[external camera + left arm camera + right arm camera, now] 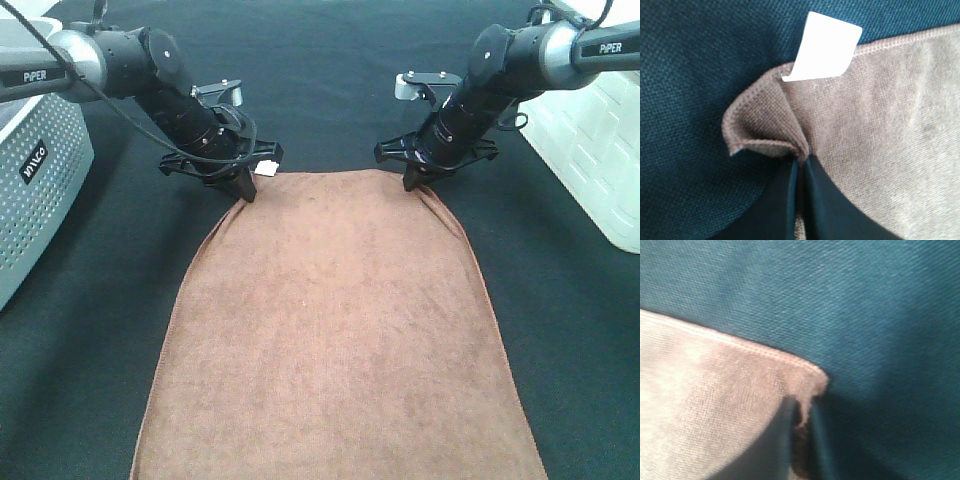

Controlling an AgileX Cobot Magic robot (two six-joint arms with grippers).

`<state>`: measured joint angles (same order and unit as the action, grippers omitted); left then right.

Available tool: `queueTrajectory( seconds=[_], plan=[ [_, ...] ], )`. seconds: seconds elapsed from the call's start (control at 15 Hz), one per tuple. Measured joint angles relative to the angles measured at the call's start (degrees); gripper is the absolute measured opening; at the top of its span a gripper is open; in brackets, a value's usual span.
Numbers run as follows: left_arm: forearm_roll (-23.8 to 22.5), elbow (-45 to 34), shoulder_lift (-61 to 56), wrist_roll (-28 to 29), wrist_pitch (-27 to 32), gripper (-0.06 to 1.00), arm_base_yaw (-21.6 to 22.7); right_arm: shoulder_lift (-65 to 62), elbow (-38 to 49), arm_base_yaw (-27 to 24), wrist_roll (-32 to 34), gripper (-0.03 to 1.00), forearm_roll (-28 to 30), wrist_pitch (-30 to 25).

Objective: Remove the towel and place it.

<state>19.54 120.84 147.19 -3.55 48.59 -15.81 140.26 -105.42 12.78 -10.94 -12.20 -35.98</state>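
Observation:
The brown towel [335, 330] lies spread flat on the dark table, running from the middle to the near edge of the exterior view. My left gripper [245, 190] is shut on the towel's far left corner, beside the small white tag [266, 168]. In the left wrist view the pinched corner [765, 130] folds up between the fingers [782, 200], with the tag [824, 47] just beyond. My right gripper [412, 182] is shut on the towel's far right corner. The right wrist view shows that corner [807, 382] nipped between its fingers [777, 440].
A grey perforated basket [35, 190] stands at the left edge of the table. A white container [595, 150] stands at the right edge. Dark cloth [330, 60] covers the table beyond the towel.

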Motion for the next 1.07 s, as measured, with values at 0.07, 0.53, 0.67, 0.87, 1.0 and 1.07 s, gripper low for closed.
queueTrajectory(
  seconds=[0.07,0.53,0.67,0.87,1.0,1.07],
  plan=[
    [-0.8,0.0,0.0,0.0,-0.1,0.01,-0.2,0.0,0.0,0.2,0.0,0.00,0.4,0.0],
    [-7.2,-0.3,-1.3,0.2,-5.3,0.01,-0.6,2.9,-10.1,0.7,0.1,0.00,5.5,-3.8],
    [-8.8,-0.3,-1.5,0.2,-8.1,0.01,-0.6,3.0,-14.4,0.9,0.1,0.00,6.5,-3.6],
    [-12.0,1.3,-2.1,0.2,-12.7,0.01,-0.5,3.0,-18.9,0.9,0.1,0.00,7.7,-0.8],
    [-13.9,5.2,-2.1,0.2,-14.3,0.01,-0.5,3.0,-19.3,0.9,0.1,0.00,8.9,2.2],
    [-14.5,6.8,-2.2,0.2,-15.1,0.01,-0.5,3.0,-19.3,0.9,0.1,0.00,9.6,3.5]
  ],
)
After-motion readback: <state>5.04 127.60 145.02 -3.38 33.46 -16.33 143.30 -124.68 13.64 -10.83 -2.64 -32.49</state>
